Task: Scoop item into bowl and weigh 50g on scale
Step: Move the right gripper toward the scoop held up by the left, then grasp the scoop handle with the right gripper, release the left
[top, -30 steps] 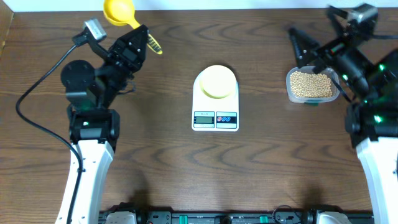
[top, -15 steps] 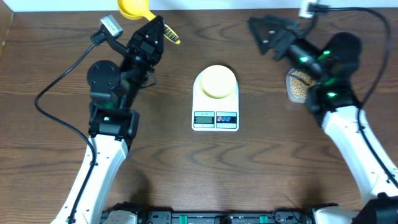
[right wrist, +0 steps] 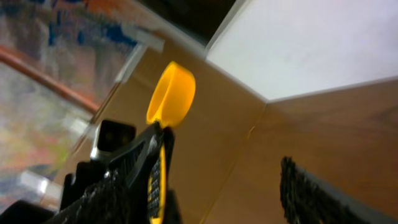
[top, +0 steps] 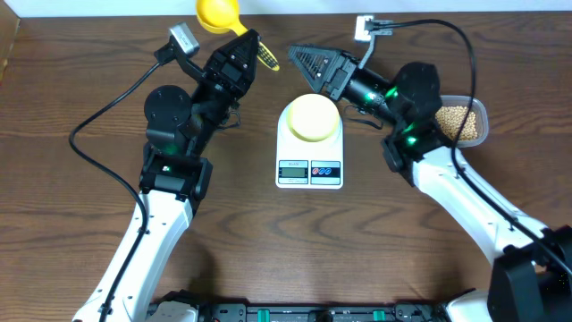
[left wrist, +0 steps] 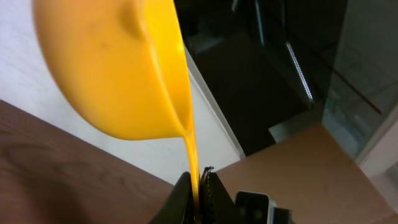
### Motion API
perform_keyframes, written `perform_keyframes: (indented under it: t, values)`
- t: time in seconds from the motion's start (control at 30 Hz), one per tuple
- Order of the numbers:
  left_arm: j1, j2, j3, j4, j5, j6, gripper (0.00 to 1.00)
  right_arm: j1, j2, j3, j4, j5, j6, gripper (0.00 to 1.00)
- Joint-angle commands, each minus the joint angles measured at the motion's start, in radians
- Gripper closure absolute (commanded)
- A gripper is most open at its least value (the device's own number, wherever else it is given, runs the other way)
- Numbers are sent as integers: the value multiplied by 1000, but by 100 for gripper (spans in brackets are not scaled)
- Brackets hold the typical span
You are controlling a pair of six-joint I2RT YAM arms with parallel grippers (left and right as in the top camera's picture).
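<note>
My left gripper (top: 249,46) is shut on the handle of a bright yellow scoop (top: 217,12), held above the table's far edge. The left wrist view shows the scoop's cup (left wrist: 112,68) overhead and its thin handle pinched between the fingers (left wrist: 180,199). My right gripper (top: 300,63) is open, pointing left at the handle's black-and-yellow end (top: 267,59). From the right wrist, the scoop (right wrist: 171,93) lies beside my left finger and my right finger (right wrist: 311,193) stands far off. The pale bowl (top: 313,116) rests on the white scale (top: 309,170). Beans (top: 458,118) fill a clear tub.
The clear tub (top: 483,114) stands at the far right, partly behind my right arm. A black cable (top: 98,125) loops left of my left arm. The scale sits mid-table between both arms.
My right arm swung left from over the bean tub to just behind the scale, near the scoop's handle end. My left arm carried the scoop rightwards.
</note>
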Motion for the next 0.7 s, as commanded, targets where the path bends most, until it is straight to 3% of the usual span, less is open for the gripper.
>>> perform_keyframes:
  t: [0.0,0.13,0.67]
  values:
    - [-3,27,22,11,74,6,93,15,35,12,70,-97,169,29]
    - [-8,56,22,11,112,6,93,15,57,12,81,-121,204,36]
    - [-11,89,22,41,111,34,93,15,69,12,108,-146,290,41]
